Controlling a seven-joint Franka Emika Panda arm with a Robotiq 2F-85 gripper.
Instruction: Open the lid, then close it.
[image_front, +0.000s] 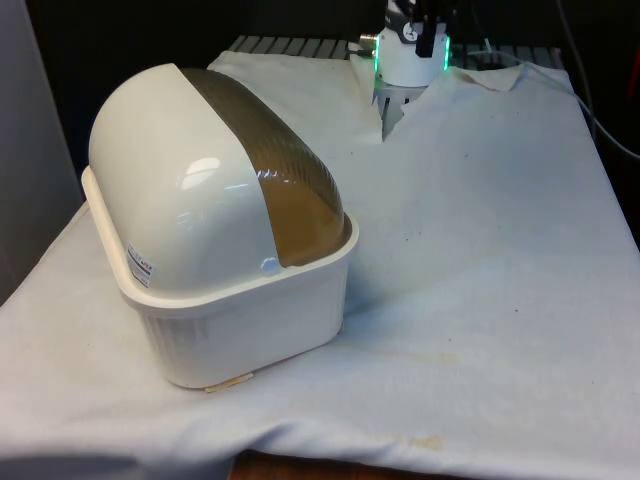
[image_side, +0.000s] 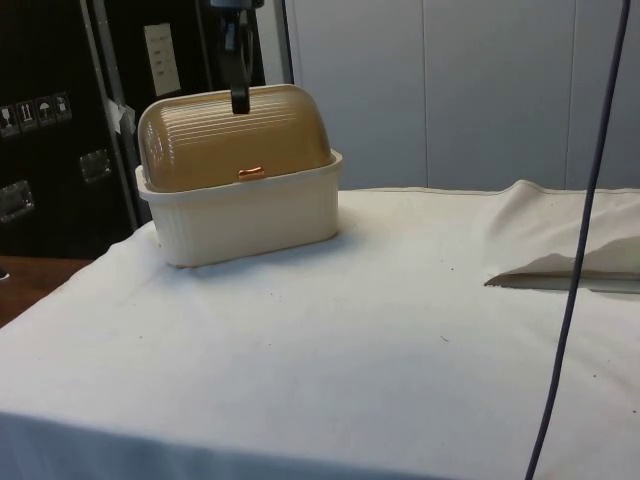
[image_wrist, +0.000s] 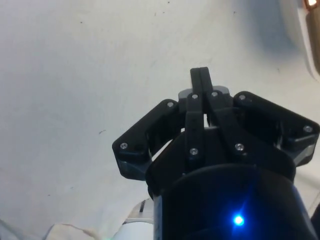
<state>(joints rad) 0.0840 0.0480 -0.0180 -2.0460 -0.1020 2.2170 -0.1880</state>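
Note:
A cream bread box stands on the front view's left side of the table. Its brown ribbed roll lid is down, and in the side view the lid reaches the base's rim, where a small copper handle sits. My gripper hangs high on the handle side of the box, level with the lid's top and touching nothing. In the wrist view the gripper is shut with nothing between its fingers, white cloth lies below it, and the box's edge shows at the margin.
The white cloth covers the table, with a raised fold on the side view's right. A dark cable hangs down on that side. The robot's base stands at the far end.

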